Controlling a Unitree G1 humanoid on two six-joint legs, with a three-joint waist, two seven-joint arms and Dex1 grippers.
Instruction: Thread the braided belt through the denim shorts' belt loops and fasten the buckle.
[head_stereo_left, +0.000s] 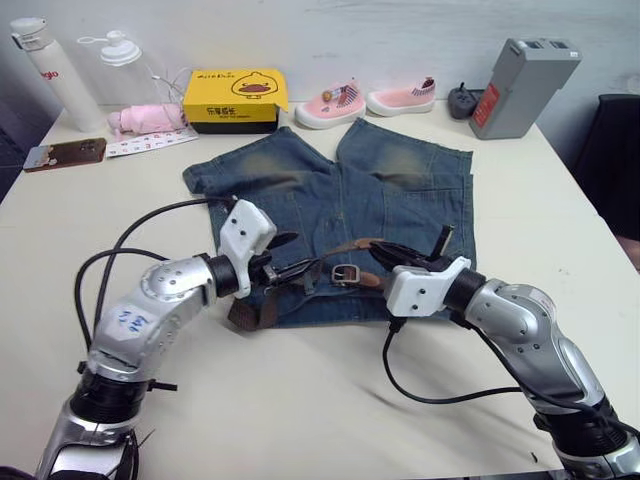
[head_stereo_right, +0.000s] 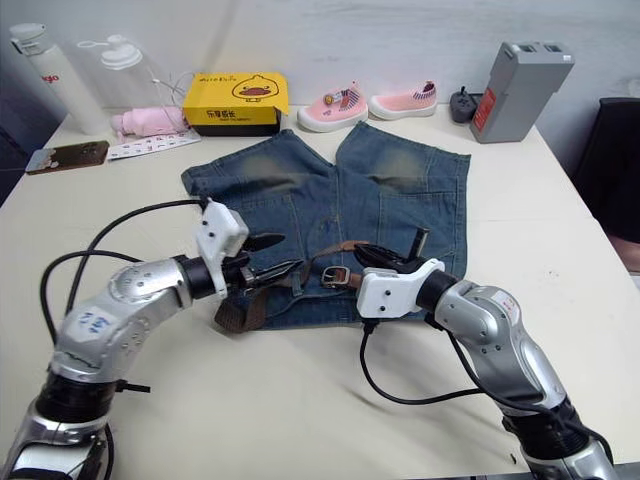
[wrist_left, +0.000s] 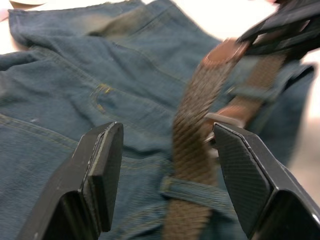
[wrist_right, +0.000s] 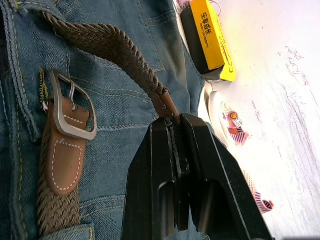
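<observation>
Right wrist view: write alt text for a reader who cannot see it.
The right end effector, shut, pinches the leather tip of the braided belt over the denim shorts. Beside it, the silver buckle lies flat on the denim. A yellow box and pink shoes sit beyond on the table.

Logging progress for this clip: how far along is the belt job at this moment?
Partly done: the braided belt already runs under a belt loop on the denim shorts. In hand: the right pincer is shut on the belt's leather tip, while the left pincer sits open around the strap. Left: the buckle lies unfastened.
</observation>
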